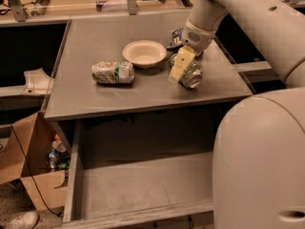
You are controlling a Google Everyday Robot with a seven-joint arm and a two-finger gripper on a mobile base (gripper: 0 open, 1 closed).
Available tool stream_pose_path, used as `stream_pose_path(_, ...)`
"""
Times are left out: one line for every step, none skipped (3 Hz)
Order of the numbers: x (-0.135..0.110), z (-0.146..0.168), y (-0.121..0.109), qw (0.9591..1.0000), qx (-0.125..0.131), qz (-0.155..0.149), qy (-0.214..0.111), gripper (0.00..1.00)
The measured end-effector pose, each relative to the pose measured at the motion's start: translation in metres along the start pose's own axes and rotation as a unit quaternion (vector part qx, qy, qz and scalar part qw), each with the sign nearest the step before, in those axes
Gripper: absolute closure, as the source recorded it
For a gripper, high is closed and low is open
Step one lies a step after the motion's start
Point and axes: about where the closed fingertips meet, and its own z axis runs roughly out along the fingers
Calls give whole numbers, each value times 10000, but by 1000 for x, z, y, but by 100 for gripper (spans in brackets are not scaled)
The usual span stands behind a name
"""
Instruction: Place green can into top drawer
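- Camera view, far left: a cardboard box (pixel 26 151) stands on the floor, down and left of the white bowl (pixel 144 53), beside the grey table (pixel 95 37).
- A pale white-and-green can (pixel 113 72) lies on its side just left of the bowl and slightly nearer the table's front edge.
- The top drawer (pixel 143 185) is pulled out below the bowl, under the table's front edge, with its flat grey bottom showing.
- Just right of the bowl, the green can (pixel 192 75) lies on its side on the tabletop, silver end facing forward.
- The gripper (pixel 183 73) is down against the green can's bowl-facing side; I cannot tell whether it is clamped on the can or loose.
- The arm (pixel 248 13) slopes up to the right of the bowl.
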Motion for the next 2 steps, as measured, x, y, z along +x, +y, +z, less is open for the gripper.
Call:
stream_pose_path(0, 1, 0, 10000, -5, 3, 2, 0)
stream_pose_path(0, 1, 0, 10000, -5, 3, 2, 19)
